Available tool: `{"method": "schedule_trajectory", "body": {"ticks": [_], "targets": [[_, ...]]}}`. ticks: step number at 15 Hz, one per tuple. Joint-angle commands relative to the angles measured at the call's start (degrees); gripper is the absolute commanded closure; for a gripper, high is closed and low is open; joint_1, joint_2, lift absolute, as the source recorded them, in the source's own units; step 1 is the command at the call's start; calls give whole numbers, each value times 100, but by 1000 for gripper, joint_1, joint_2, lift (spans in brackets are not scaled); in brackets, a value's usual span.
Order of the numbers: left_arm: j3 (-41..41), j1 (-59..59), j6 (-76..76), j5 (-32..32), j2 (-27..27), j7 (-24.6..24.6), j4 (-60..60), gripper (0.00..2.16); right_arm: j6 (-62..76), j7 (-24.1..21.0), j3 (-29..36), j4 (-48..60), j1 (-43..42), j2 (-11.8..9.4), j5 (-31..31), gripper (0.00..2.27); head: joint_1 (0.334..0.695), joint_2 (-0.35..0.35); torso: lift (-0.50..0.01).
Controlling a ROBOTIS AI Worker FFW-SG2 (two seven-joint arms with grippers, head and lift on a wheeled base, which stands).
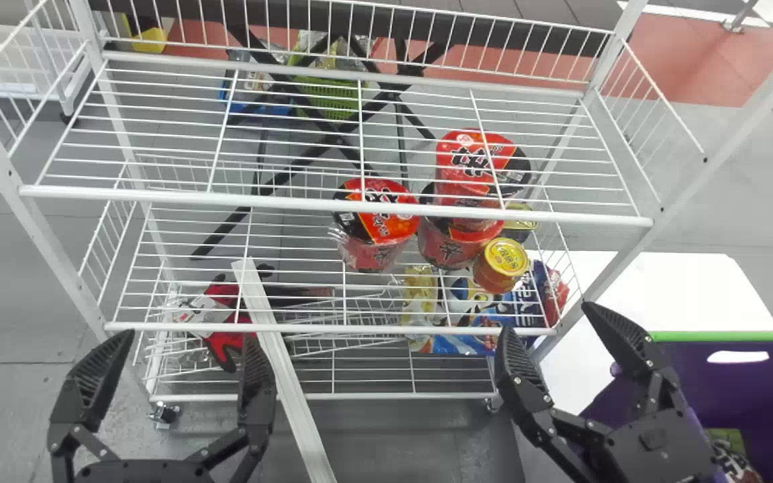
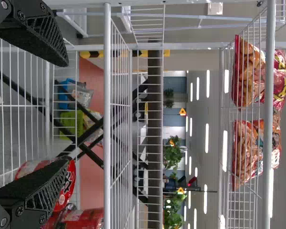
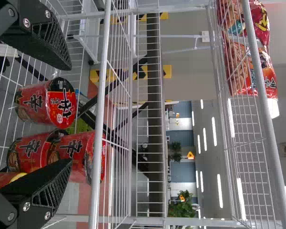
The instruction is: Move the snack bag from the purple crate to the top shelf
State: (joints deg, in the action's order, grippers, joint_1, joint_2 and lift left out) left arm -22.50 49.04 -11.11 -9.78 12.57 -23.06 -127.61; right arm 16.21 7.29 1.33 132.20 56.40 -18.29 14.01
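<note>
At the bottom of the head view, before the white wire rack [image 1: 333, 209], left gripper [image 1: 188, 339] and right gripper [image 1: 547, 318], both spread and empty; inside the purple crate [image 1: 762, 392], a printed packet [image 1: 727, 441], too covered to confirm as the snack bag. In the left wrist view, left gripper [image 2: 68, 112] wide apart, bagged snacks [image 2: 245, 71] on a higher wire shelf [image 2: 268, 205]. In the right wrist view, right gripper [image 3: 69, 114] likewise parted, red noodle cups [image 3: 40, 102] beyond.
</note>
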Motion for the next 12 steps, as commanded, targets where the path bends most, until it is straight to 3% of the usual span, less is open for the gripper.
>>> {"method": "schedule_trajectory", "body": {"ticks": [1,9,11,12], "targets": [[0,0,0,2,0,-6,-1,93,563,317,131,-177,3,36,216,140,695,-164,-454],[0,-35,0,11,-17,-6,70,93,387,299,395,-63,126,115,366,140,695,-187,-454],[0,-79,-18,20,-17,-6,140,93,-281,299,808,192,266,282,647,140,695,-199,-454],[-18,-114,-18,55,-17,-6,202,93,-1054,308,1089,385,310,502,805,140,695,-228,-454]]}}
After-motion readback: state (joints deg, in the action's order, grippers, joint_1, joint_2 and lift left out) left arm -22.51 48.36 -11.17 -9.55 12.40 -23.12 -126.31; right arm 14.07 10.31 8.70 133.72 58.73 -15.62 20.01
